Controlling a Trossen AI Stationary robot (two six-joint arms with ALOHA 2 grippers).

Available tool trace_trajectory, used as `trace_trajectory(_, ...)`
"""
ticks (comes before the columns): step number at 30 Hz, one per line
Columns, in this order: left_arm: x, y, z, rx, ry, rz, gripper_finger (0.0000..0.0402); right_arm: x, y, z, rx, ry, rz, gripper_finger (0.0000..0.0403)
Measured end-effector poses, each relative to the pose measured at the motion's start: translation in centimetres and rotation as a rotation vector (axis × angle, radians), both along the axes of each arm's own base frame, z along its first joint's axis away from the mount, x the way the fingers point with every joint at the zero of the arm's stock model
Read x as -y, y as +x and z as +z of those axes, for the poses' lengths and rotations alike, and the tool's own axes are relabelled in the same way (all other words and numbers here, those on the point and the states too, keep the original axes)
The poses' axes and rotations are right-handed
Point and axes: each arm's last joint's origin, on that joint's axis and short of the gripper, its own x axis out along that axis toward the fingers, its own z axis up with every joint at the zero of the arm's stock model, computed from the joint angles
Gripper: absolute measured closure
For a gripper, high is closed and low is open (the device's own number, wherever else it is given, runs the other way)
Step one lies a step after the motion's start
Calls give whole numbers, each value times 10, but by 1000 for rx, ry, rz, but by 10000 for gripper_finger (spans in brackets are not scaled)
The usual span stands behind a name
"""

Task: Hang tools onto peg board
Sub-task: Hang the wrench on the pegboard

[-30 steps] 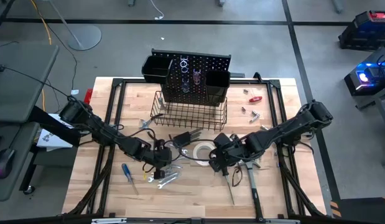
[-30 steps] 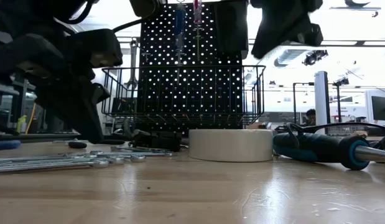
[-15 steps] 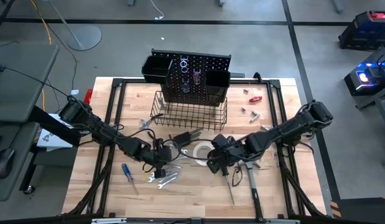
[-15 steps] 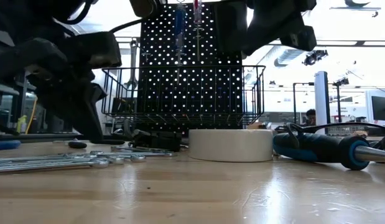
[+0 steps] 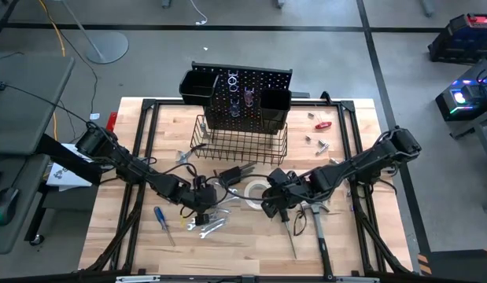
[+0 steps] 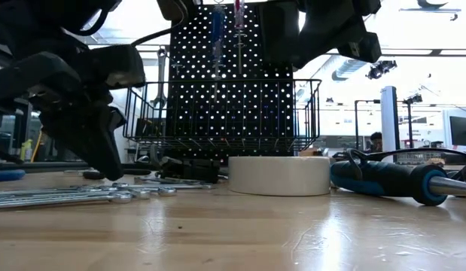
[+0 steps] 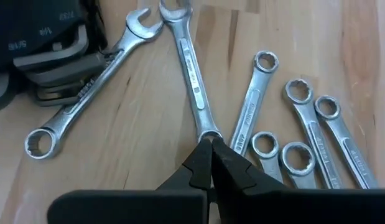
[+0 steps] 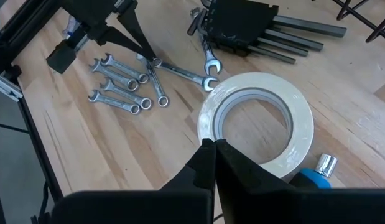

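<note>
A wooden counter fronts the perforated black peg board. The white tape roll, smooth and hollow, lies under the right end effector, closed and empty. The left end effector, closed, tips a long chrome wrench; slick steel could skid aside.

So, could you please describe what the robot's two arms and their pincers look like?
Both arms are dark, near-black jointed links with bulky housings. The left pincer and the right pincer each end in two black, wedge-shaped fingers tapering to a point. Dark cables run beside the left arm.
</note>
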Motion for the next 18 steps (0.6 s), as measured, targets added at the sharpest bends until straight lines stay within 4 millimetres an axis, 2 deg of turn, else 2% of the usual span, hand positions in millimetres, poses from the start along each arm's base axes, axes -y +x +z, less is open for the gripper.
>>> trace_trajectory(9, 2, 0, 2, 16, -8, 6, 401, 0, 0, 0, 0, 1, 0, 403)
trace_trajectory(18, 5, 8, -19, -13, -19, 27, 401, 0, 0, 0, -3, 2, 2, 403)
